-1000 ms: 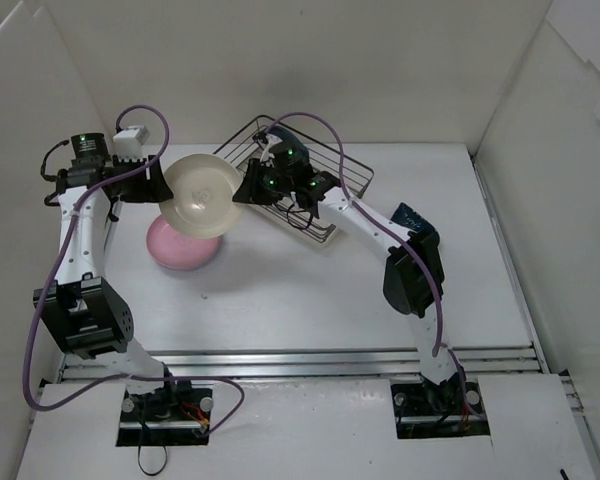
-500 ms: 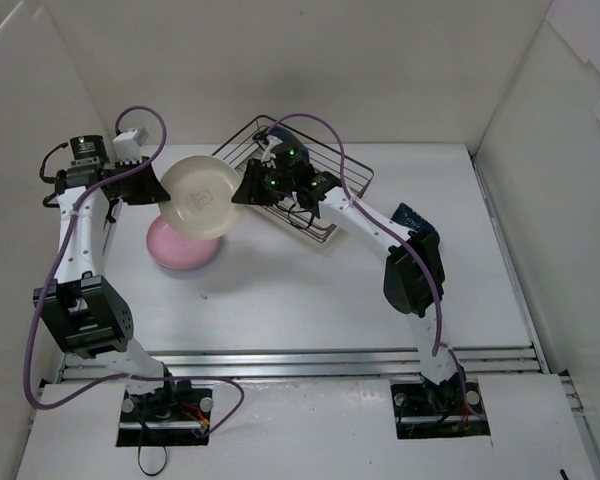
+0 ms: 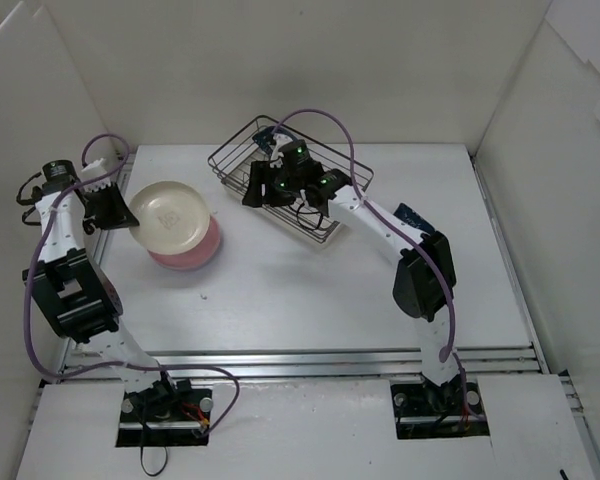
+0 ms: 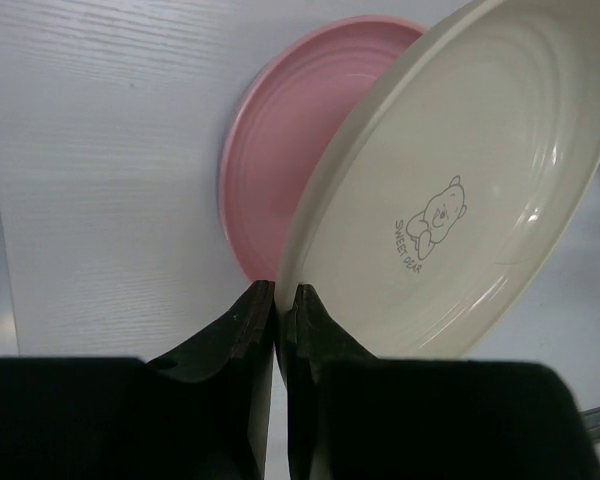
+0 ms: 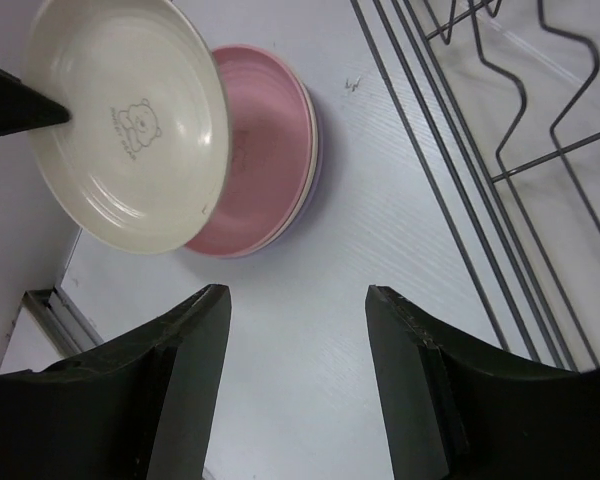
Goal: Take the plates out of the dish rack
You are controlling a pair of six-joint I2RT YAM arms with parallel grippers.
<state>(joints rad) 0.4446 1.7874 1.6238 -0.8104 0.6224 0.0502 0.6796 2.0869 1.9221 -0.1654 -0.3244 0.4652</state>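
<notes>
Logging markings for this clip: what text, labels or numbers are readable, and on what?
"SWEET BEAR": printed beside a bear drawing inside the round cream plate, left wrist view.
A small dark mark on the white table: too small to read.
Nothing else readable.

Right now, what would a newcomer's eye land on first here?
The cream plate with its little bear print, pinched by the rim in the left gripper and tilted over the pink plate, far left. Next, the right gripper, open and empty, beside the dark wire dish rack at the back.
</notes>
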